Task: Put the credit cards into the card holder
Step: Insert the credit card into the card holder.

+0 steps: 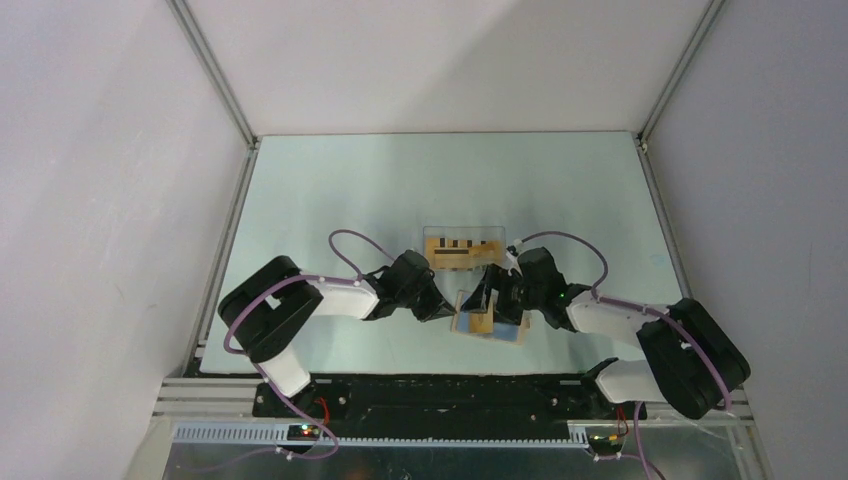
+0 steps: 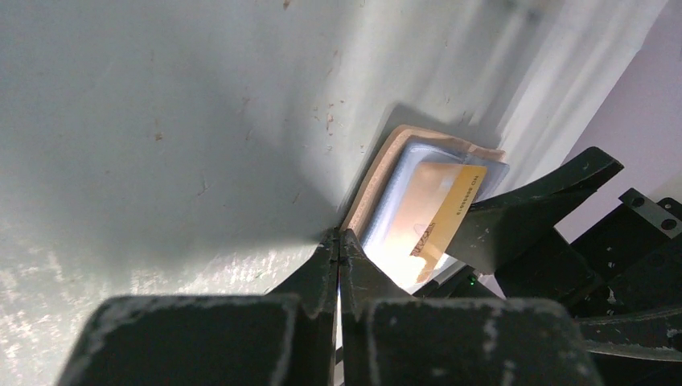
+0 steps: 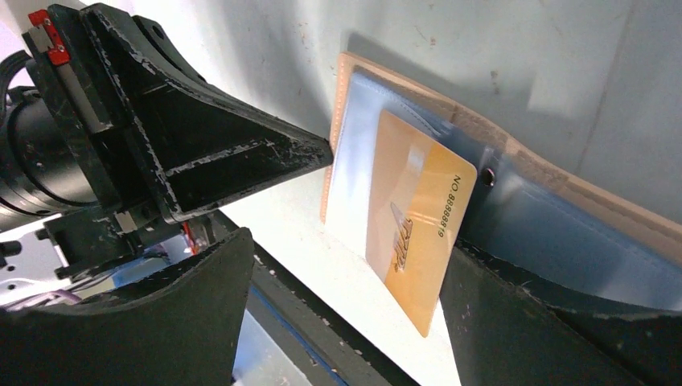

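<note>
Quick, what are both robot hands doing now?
Left gripper: shut, tip at the flat tan folding wallet.
Right gripper: open, either side of the thin orange-yellow card.

L arm (image 1: 300,305) & R arm (image 1: 620,320) both bent inward, wrists low, nearly meeting. L pincer (image 2: 338,241) shut tight, tips pressed together; R pincer (image 3: 346,249) w/ jaws spread wide

The orange credit card (image 3: 414,233) reads "NO 8888…" along one edge (last digits unclear).
</note>
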You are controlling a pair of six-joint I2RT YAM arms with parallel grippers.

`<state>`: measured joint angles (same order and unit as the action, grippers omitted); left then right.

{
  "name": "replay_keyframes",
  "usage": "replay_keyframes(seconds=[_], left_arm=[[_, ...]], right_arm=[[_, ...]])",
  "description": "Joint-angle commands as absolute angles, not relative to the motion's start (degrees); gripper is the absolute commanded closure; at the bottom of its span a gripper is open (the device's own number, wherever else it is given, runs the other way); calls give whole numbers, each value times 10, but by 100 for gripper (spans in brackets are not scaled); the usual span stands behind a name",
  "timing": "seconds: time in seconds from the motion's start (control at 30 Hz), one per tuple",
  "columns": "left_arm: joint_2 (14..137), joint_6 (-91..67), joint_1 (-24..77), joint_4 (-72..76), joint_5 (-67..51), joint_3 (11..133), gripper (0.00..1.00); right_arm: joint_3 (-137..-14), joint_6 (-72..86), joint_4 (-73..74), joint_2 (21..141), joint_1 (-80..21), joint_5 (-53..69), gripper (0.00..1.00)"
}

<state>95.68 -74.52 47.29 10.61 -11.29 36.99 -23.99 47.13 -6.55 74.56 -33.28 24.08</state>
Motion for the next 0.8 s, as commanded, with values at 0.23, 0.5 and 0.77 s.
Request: replay_keyframes(seconds=[0.23, 0.5, 0.77], left_arm=[[965, -738, 478, 91, -107, 378, 100], [965, -736, 477, 91, -108, 380, 100], [953, -731, 479, 91, -108, 378, 100]], right_arm=[[-261, 484, 23, 790, -382, 268, 12], [-272, 451, 63, 753, -379, 258, 8], [-327, 418, -24, 851, -384, 344, 10]])
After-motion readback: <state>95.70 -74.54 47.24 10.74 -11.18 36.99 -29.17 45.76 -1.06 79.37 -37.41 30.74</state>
